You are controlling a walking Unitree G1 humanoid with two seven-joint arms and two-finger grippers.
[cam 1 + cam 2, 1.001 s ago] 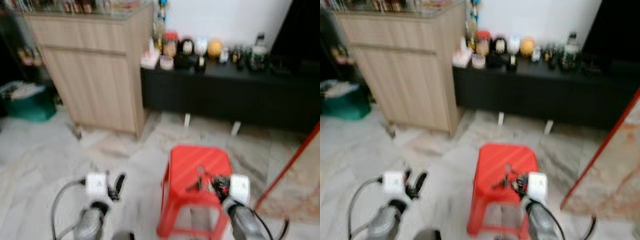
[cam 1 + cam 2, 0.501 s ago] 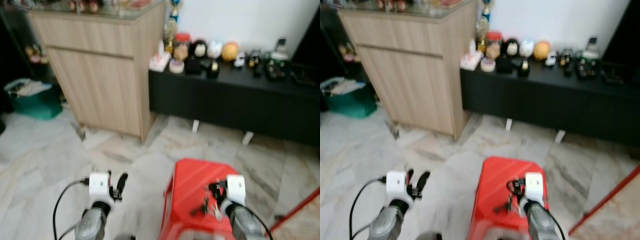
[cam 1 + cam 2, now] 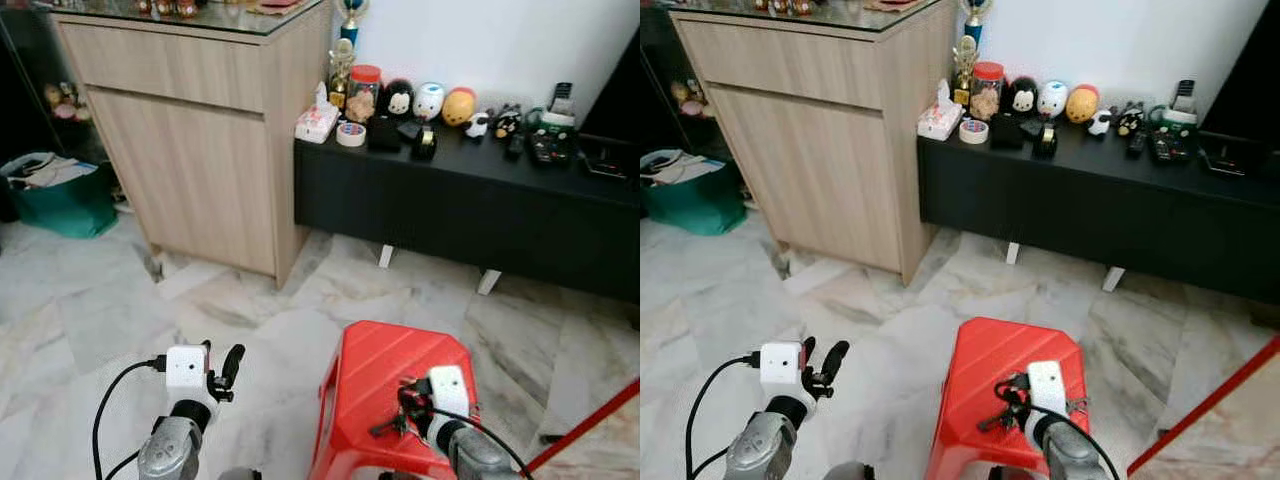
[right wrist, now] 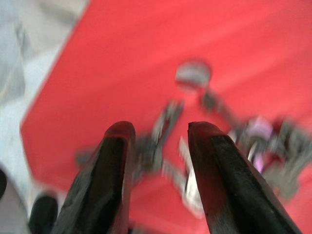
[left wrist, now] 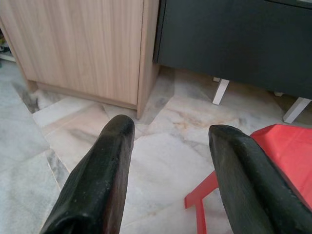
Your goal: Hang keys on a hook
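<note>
The view has come closer to the red stool and is now sharp, so the walking has probably ended. The keys lie on the stool seat, and the right gripper hangs just above them, its fingers narrowly apart and holding nothing. The left gripper is wide apart over the floor. No hook or readable writing can be seen.

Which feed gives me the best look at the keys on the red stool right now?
The right wrist view: the keys lie spread on the red stool just past the open right gripper, though blurred. Both eye views show them small, partly hidden behind the right gripper. The left wrist view catches just the stool's corner.
</note>
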